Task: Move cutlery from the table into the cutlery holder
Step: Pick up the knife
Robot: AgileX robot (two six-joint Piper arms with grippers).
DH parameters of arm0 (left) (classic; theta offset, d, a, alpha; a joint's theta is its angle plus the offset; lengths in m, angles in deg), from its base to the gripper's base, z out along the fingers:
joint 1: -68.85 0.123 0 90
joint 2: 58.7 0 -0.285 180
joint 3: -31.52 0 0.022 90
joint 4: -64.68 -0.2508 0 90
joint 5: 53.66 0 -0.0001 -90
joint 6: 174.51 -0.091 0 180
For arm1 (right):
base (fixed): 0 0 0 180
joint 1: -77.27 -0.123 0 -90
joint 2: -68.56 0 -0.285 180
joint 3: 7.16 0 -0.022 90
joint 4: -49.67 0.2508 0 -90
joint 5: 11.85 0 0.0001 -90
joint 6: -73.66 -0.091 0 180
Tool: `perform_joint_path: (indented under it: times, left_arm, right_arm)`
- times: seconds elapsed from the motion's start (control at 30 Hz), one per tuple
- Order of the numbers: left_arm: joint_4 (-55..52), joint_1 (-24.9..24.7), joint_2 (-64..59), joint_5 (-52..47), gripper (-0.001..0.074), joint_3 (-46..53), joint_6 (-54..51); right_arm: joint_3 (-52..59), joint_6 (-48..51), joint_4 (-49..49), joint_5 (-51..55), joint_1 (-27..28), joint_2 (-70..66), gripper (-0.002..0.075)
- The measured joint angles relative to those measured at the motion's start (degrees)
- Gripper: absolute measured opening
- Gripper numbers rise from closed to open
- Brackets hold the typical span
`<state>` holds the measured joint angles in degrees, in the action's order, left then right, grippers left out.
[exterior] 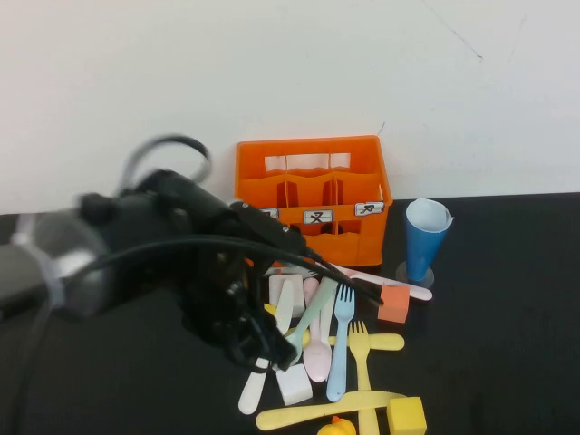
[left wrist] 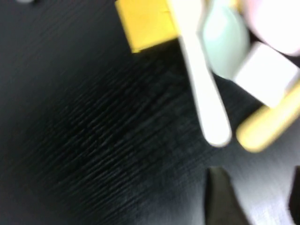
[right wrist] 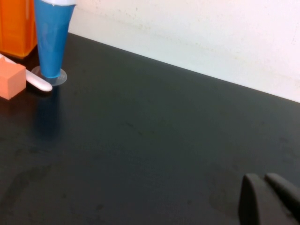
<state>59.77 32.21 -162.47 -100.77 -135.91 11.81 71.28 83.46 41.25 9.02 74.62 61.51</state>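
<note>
The cutlery lies in a pile on the black table (exterior: 507,344) in front of the orange cutlery holder (exterior: 313,181): a white knife (exterior: 256,385), mint spoon (exterior: 313,313), pink spoon (exterior: 317,353), blue fork (exterior: 341,349), yellow fork (exterior: 362,362) and yellow knife (exterior: 317,412). My left gripper (exterior: 272,349) hangs well above the pile's left side. In the left wrist view it (left wrist: 258,187) is open and empty, just short of the white knife's handle end (left wrist: 204,93) and a yellow handle (left wrist: 267,124). My right gripper (right wrist: 267,197) is shut over bare table, out of the high view.
A blue conical cup (exterior: 424,240) stands right of the holder. An orange cube (exterior: 392,304), yellow cube (exterior: 407,415), white cube (exterior: 294,385) and a yellow duck (exterior: 335,428) lie among the cutlery. A pink-white handle (exterior: 399,285) lies by the cup.
</note>
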Motion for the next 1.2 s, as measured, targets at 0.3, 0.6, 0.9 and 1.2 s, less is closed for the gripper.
perform_joint_path:
  times: [0.3, 0.6, 0.9, 1.2]
  left_arm:
    - [-4.71, 0.21, -9.16, 9.29, 0.0384, -0.24, 11.78]
    - [2.42, 5.23, -12.33, 13.68, 0.0333, -0.32, 4.73]
    - [6.42, 5.33, -17.38, 17.96, 0.0326, -0.36, -1.48]
    - [6.72, 5.33, -19.77, 23.18, 0.0326, -0.45, -1.48]
  right_arm:
    - [0.00, 0.00, 0.00, 0.00, 0.00, 0.00, -0.0003]
    - [0.00, 0.00, 0.00, 0.00, 0.00, 0.00, -0.0003]
    - [0.00, 0.00, 0.00, 0.00, 0.00, 0.00, -0.0003]
    - [0.00, 0.00, 0.00, 0.00, 0.00, 0.00, -0.0003]
